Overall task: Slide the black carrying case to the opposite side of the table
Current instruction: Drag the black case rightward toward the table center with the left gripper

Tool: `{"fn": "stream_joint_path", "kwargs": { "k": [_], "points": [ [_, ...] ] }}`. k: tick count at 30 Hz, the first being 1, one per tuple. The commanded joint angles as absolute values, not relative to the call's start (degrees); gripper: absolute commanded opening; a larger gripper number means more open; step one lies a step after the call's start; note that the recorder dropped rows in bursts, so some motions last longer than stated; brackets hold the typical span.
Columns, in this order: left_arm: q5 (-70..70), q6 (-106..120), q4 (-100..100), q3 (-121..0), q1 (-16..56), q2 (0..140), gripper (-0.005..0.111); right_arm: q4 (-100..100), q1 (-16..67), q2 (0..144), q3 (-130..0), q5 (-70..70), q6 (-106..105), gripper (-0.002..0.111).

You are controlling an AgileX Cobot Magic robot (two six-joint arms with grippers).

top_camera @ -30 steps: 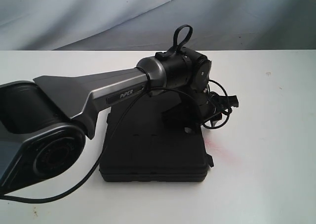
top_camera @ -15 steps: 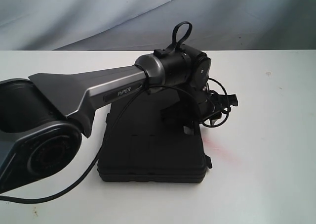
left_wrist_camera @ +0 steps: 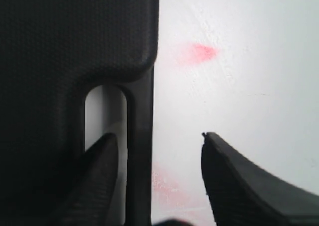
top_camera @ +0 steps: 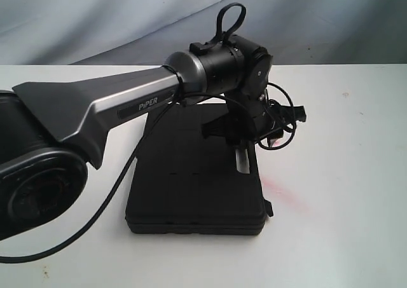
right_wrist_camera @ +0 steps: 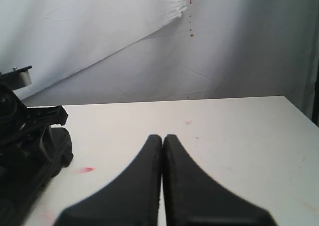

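One black carrying case [top_camera: 194, 180], flat and rectangular, matte with a fine pebbled grain, rounded corners and a seam round its near edge. Lies at the centre of the exterior frame on the white table [top_camera: 343, 192], a pink smear [top_camera: 280, 189] just right of it. Carries a moulded handle [left_wrist_camera: 142, 136] with a narrow slot [left_wrist_camera: 102, 111] along its right side. Left gripper [left_wrist_camera: 155, 138] half open, gripping nothing, one finger over the slot, the other over bare table, handle bar between. Right gripper [right_wrist_camera: 163, 151] pressed fully closed, empty, above the table.
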State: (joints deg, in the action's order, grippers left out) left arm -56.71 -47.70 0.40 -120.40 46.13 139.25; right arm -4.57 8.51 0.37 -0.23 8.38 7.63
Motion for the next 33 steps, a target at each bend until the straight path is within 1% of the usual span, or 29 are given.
{"fn": "stream_joint_path", "kwargs": {
  "k": [1, 7, 9, 11, 17, 18, 33],
  "points": [
    [-57.19, -47.70, 1.89, -120.28, 46.25, 136.53, 0.050, -5.11, 8.07, 0.00, 0.00, 8.19, 7.52, 0.000],
    [-57.19, -47.48, 2.71, -119.73, 46.25, 133.01, 0.050, -5.11, 8.07, 0.00, 0.00, 8.19, 7.52, 0.000],
    [-57.19, -47.48, 2.98, -118.54, 46.38, 131.53, 0.047, -5.11, 8.07, 0.00, 0.00, 8.19, 7.52, 0.000],
    [-56.97, -47.44, 3.62, -116.61, 46.38, 129.66, 0.038, -5.11, 8.07, 0.00, 0.00, 8.19, 7.52, 0.000],
    [-52.69, -45.97, 4.08, -106.77, 46.65, 123.13, 0.002, -5.11, 8.07, 0.00, 0.00, 8.19, 7.52, 0.000],
    [-51.60, -45.97, 4.08, -104.70, 46.65, 121.90, 0.000, -5.11, 8.07, 0.00, 0.00, 8.19, 7.52, 0.000],
    [-38.26, -43.18, 3.15, -78.23, 45.88, 105.78, 0.000, -5.11, 8.07, 0.00, 0.00, 8.19, 7.52, 0.000]
  ]
}}
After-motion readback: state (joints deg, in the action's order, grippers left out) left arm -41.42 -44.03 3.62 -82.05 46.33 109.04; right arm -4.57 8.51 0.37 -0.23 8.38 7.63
